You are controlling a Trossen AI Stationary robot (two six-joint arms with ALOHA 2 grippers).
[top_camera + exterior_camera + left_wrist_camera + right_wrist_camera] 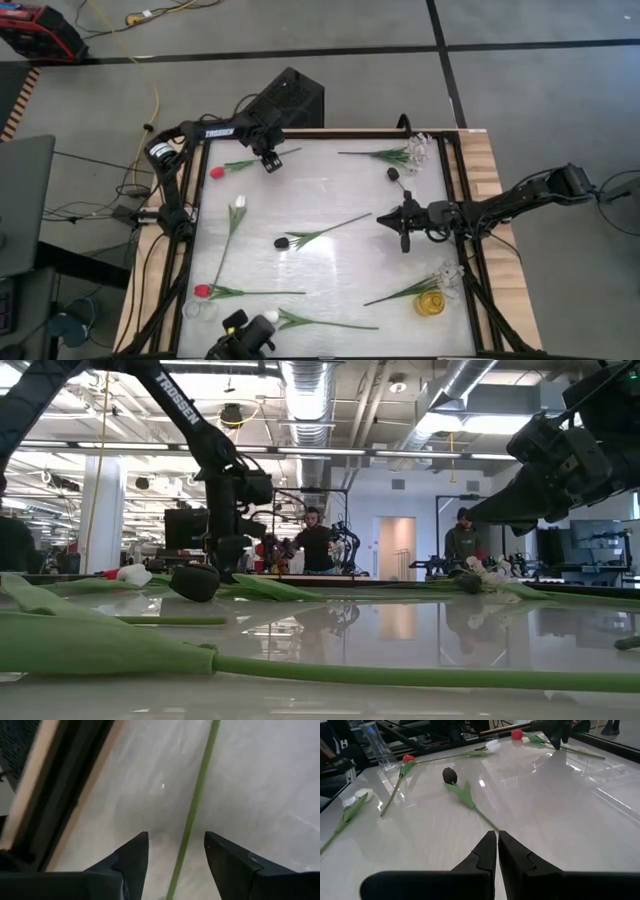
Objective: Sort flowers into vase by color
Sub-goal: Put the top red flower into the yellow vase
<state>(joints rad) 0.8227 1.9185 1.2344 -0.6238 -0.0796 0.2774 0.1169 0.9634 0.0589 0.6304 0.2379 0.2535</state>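
The left gripper (pixel 175 855) hovered with fingers spread astride a red tulip's stem (pixel 197 800) on the bench (pixel 320 200), apparently ready to grasp it, while the right gripper (pixel 497 851) waited mid-bench, fingers clenched empty.

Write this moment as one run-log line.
left gripper: jaws open astride red tulip stem, far-left corner | right gripper: shut, empty, mid-right | vases: no stem in them

Flowers are lying scattered across the table (pixel 330 200): one tulip (pixel 238 166) is lying at the far left under the left gripper (pixel 269 163), another (pixel 320 233) is resting mid-table, and two glass vases (pixel 418 150) (pixel 450 276) are standing at the near left and near right.
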